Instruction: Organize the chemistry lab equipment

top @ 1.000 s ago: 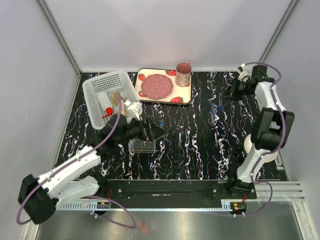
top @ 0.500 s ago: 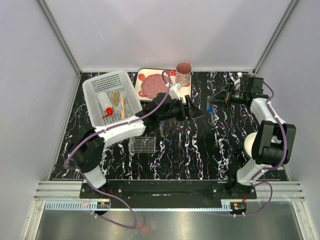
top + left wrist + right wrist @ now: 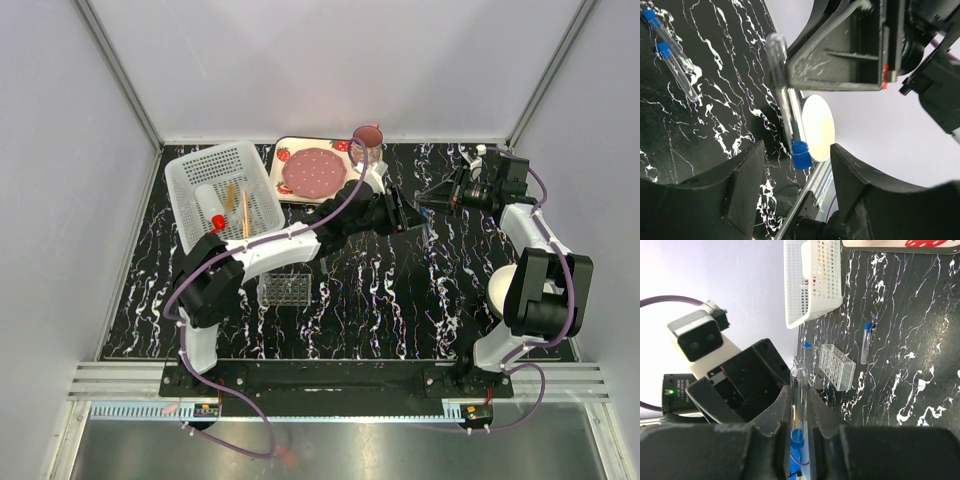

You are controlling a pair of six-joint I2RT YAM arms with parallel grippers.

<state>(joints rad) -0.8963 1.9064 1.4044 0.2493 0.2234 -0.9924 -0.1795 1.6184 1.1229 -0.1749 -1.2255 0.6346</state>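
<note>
Handover begun: left claw (image 3: pixel 796 156) had crossed from the rack (image 3: pixel 285 291), narrowing but spread around the blue-capped tube (image 3: pixel 788 112) pinched in the right claw (image 3: pixel 800 410).

**Twin-arm manipulator, white and black**

- Left arm (image 3: pixel 265 252): white shells on the links, black joint housings, and a purple cable (image 3: pixel 168 300) looping alongside.
- Right arm (image 3: pixel 537 222): same white-and-black build, with a second purple cable (image 3: pixel 578 295) along its outer side.
- Left hand (image 3: pixel 796 150): two broad matt black fingers. Its white wrist camera box (image 3: pixel 700 342) has a dark lens face, with a green lamp (image 3: pixel 670 391) lit nearby.
- Right hand (image 3: pixel 800 407): black and angular, with an open-framed body and small red marks (image 3: pixel 885 75).
- Mounting: black base rail (image 3: pixel 330 377) under both arms.
</note>
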